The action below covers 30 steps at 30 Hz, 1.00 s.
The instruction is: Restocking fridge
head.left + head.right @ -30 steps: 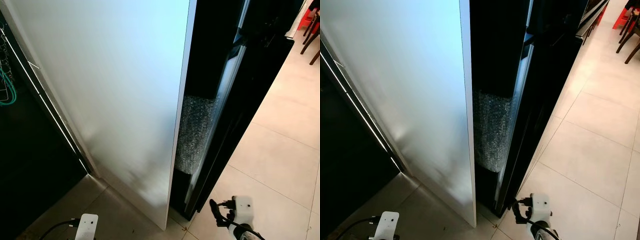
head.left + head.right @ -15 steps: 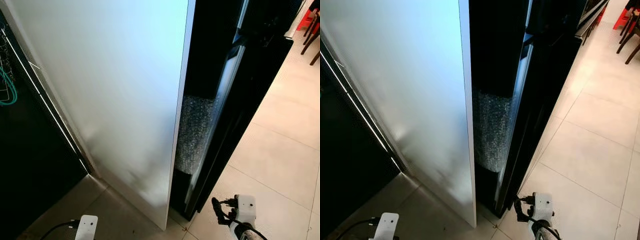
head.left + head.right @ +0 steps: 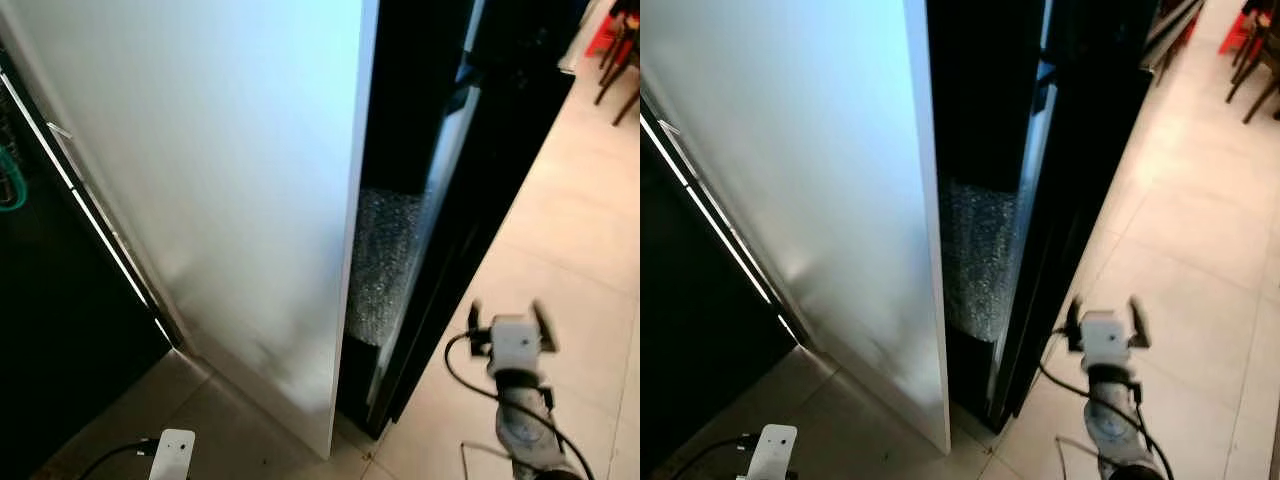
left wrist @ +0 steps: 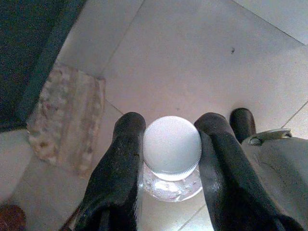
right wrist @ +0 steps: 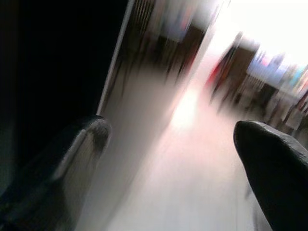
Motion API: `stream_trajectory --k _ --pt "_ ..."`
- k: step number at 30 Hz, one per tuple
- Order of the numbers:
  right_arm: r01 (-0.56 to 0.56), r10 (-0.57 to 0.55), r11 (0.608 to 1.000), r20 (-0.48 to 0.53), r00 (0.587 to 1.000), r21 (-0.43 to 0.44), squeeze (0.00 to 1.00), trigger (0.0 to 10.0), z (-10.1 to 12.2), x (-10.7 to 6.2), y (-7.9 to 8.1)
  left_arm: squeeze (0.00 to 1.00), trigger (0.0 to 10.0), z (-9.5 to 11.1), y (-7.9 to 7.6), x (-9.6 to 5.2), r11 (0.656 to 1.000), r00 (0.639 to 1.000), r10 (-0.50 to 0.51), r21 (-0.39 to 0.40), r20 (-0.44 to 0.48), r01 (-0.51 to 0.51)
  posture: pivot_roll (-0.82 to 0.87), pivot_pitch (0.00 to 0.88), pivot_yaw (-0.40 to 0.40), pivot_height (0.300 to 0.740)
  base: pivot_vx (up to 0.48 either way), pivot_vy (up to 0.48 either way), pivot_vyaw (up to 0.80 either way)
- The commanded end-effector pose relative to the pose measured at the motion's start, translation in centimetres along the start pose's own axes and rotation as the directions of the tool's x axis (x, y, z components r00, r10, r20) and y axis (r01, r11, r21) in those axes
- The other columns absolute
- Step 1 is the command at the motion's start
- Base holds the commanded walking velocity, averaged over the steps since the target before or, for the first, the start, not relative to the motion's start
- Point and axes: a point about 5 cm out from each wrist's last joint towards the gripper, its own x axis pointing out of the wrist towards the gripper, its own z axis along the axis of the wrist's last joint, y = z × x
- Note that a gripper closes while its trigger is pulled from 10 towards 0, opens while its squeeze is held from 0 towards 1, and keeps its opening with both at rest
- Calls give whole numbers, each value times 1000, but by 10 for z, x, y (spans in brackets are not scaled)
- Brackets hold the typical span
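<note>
Left eye view has the tall white fridge door point(image 3: 220, 200) swung wide open, a smooth, slightly glossy slab seen broad face on. Right of its edge there's a narrow dark gap with a bumpy sheet of clear bubble wrap point(image 3: 385, 260) standing in it, then the glossy black fridge body point(image 3: 500, 150) running off to the far right. Floor is pale beige square tiles point(image 3: 580, 250) with thin grout lines.

The right gripper point(image 3: 1102, 325) is raised over those tiles just right of the black body, its two black fingers spread wide apart with nothing between them. It's blurry.

Left wrist view is where the goods are: the left gripper point(image 4: 169, 149) is pinching a clear plastic bottle with a round white ribbed cap point(image 4: 172, 147), seen cap-on, one black finger point(image 4: 122, 159) pressed on each side of the cap. It hangs low on the near left, above the tiles. Below it on the floor there's a rough speckled stone-like patch point(image 4: 67, 120) next to a dark edge.
</note>
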Motion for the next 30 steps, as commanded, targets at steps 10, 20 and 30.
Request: stream_trajectory --k 10,20,30 --pt "67 -67 998 -62 996 -7 0 10000 -4 5 -4 0 10000 -7 3 0 1000 1000 6 13 -19 -6 59 6 -13 740 0 0 0" --pt "-90 133 987 -365 922 132 0 10000 -43 -28 21 0 10000 -7 2 -1 1000 1000 7 10 -20 -7 61 0 -21 740 0 0 0" --pt "-311 445 887 -451 774 341 0 10000 -60 -53 40 0 10000 -10 2 -1 1000 1000 3 17 -25 -2 51 0 -16 740 0 0 0"
